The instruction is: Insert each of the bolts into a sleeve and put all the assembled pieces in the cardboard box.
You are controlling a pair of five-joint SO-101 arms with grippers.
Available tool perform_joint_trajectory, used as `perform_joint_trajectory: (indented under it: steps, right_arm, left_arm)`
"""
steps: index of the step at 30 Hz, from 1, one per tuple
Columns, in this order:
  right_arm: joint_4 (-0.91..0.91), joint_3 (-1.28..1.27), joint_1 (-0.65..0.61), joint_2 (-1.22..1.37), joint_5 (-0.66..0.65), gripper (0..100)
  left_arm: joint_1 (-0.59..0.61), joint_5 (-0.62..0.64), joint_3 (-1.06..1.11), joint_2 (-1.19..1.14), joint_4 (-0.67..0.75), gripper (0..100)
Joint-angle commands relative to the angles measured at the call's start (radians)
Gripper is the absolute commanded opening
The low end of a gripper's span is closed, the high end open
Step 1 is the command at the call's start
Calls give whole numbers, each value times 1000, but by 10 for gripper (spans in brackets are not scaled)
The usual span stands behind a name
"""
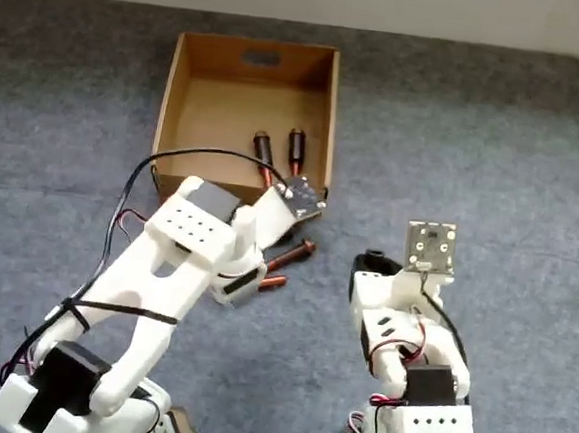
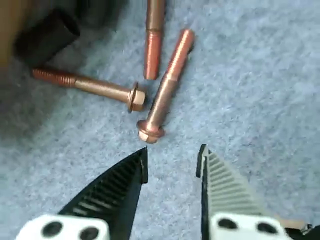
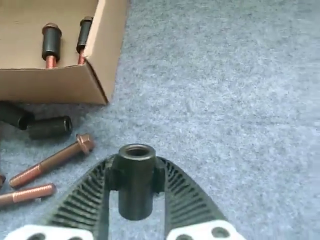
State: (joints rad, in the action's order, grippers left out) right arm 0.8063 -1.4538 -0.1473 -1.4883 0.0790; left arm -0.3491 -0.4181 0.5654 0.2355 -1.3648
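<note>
My left gripper (image 2: 172,161) is open, just above the grey carpet, with its fingertips short of the head of a copper bolt (image 2: 164,90). Two more bolts (image 2: 85,85) (image 2: 154,40) lie beside it, and a loose black sleeve (image 2: 47,34) lies farther off. My right gripper (image 3: 135,167) is shut on a black sleeve (image 3: 134,190), held upright with its threaded hole facing the camera. The cardboard box (image 1: 178,97) holds two assembled pieces (image 1: 264,154) (image 1: 296,149). In the high view the left arm (image 1: 197,239) stretches toward the bolts (image 1: 292,252) by the box's near right corner.
Two loose sleeves (image 3: 50,126) (image 3: 14,116) lie against the box's front wall (image 3: 50,85), with bolts (image 3: 55,160) (image 3: 27,194) next to them. Bare carpet (image 1: 514,164) spreads to the right of the box. The right arm (image 1: 402,316) stands near the lower right.
</note>
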Motion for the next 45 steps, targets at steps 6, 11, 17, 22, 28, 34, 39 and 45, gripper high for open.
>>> perform_joint_trajectory:
  steps: [6, 11, 17, 22, 28, 34, 39, 45]
  right_arm:
    - [2, 8, 61, -13, 11, 6]
    - [2, 8, 59, -13, 11, 6]
    - [2, 7, 58, -13, 11, 6]
    - [2, 7, 58, -12, 11, 6]
    - [2, 7, 58, -12, 11, 6]
    - [2, 5, 58, -10, 11, 6]
    - [2, 5, 58, -10, 11, 6]
    - [-1, -8, 58, -13, 11, 6]
  left_arm:
    - [22, -64, 110, 1, 152, 181]
    - [87, -100, 137, 1, 196, 181]
    - [84, -104, 136, 1, 258, 182]
    - [82, -104, 133, -39, 265, 182]
    - [81, -106, 30, -280, 261, 182]
    - [81, -107, 13, -344, 261, 178]
    - [76, -107, 7, -343, 261, 179]
    - [-12, -103, -4, -343, 264, 179]
